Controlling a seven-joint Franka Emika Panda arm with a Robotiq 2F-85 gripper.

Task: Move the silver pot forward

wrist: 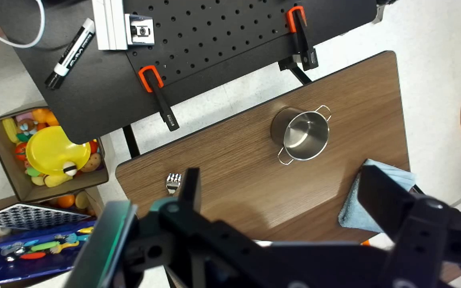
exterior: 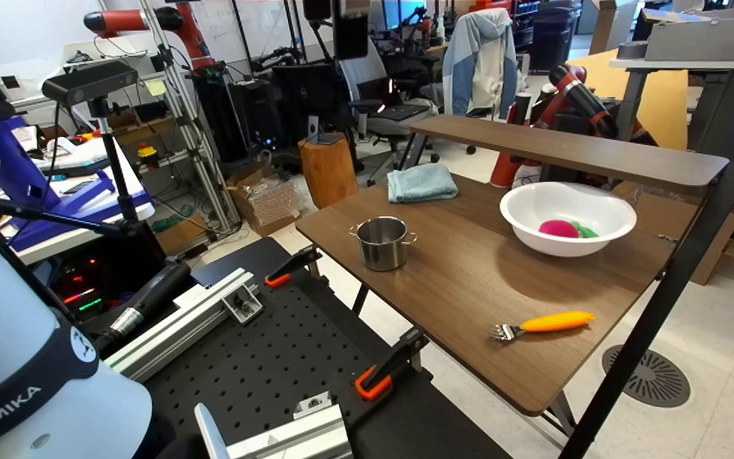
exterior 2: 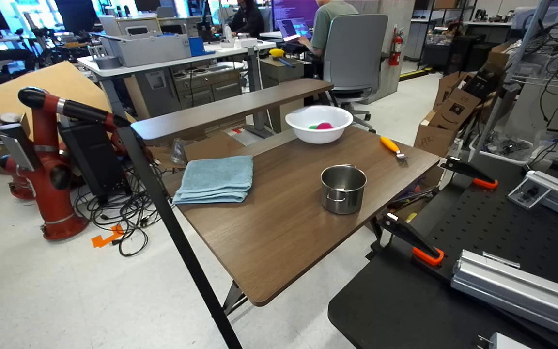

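At the left edge of an exterior view, your arm (exterior: pixel 42 363) shows as a pale rounded section with a dark band lettered EMIKA; the frame cuts off the rest. The wrist view looks down on the worktop (wrist: pixel 234 168) from above.

In that view your jaws stand wide apart, with worktop showing between the tips. They hide part of the folded blue towel (wrist: pixel 357 212) and of the fork (wrist: pixel 173 183); you cannot read contact or height from this angle. You find the silver pot (wrist: pixel 304 135) upright on the worktop, apart from both tips as the wrist view shows it, near the long edge facing the black perforated bench (wrist: pixel 94 94).

In both exterior views you see the white bowl (exterior: pixel 571 247) farther across the worktop, near the raised shelf (exterior: pixel 564 150). The fork's handle reads orange there. A marker (wrist: pixel 72 52) lies on the bench; a box of toy food (wrist: pixel 3 156) shows beside its corner. Beyond, you have a red robot (exterior 2: pixel 56 189) and a grey chair (exterior 2: pixel 356 53).
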